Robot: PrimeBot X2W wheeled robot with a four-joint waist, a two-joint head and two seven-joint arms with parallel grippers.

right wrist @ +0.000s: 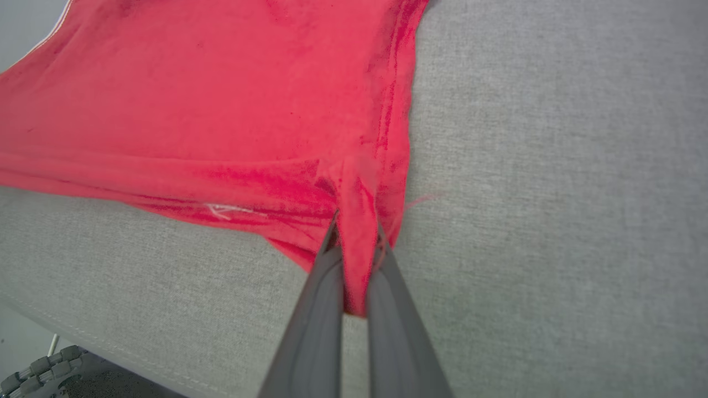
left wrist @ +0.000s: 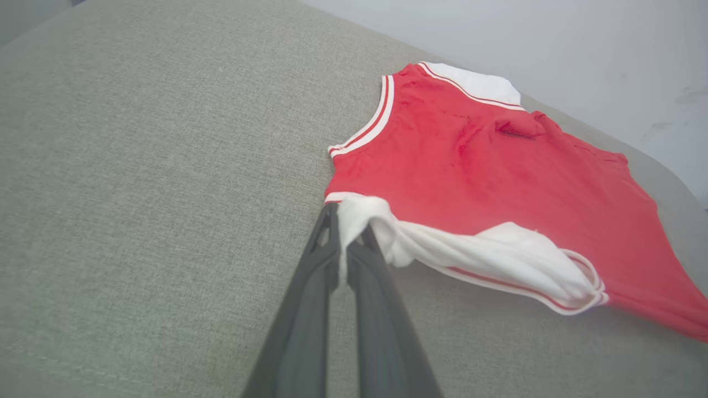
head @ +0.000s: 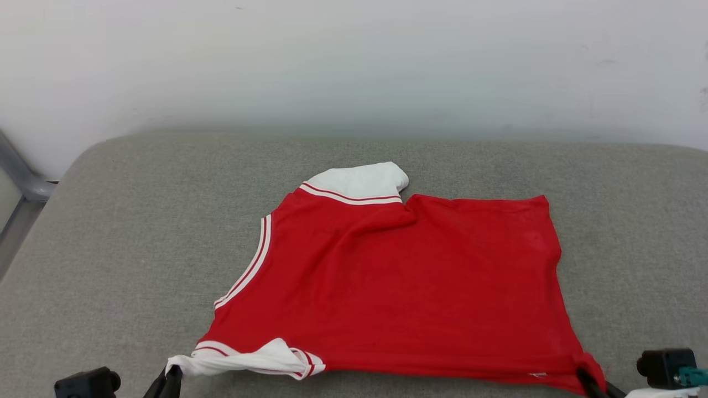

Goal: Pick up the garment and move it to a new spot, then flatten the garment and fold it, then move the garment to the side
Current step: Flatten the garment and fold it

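The garment (head: 398, 287), a bright red shirt with white sleeves and striped trim, lies spread on the grey cushion (head: 110, 249). My left gripper (head: 172, 377) is at the near left corner, shut on the bunched white sleeve (left wrist: 498, 260); the wrist view shows white cloth pinched between its tips (left wrist: 345, 221). At the near right corner my right gripper (head: 585, 378) is shut on the red hem, and a fold of red fabric (right wrist: 357, 249) runs down between its fingers (right wrist: 318, 309). The other white sleeve (head: 359, 181) lies at the far edge.
A pale wall (head: 354, 61) rises behind the cushion. A grey metal frame (head: 22, 177) stands past the cushion's left end. The cushion's front seam (right wrist: 110, 348) runs close below my right gripper, with a dark ribbed part (right wrist: 38, 370) beneath it.
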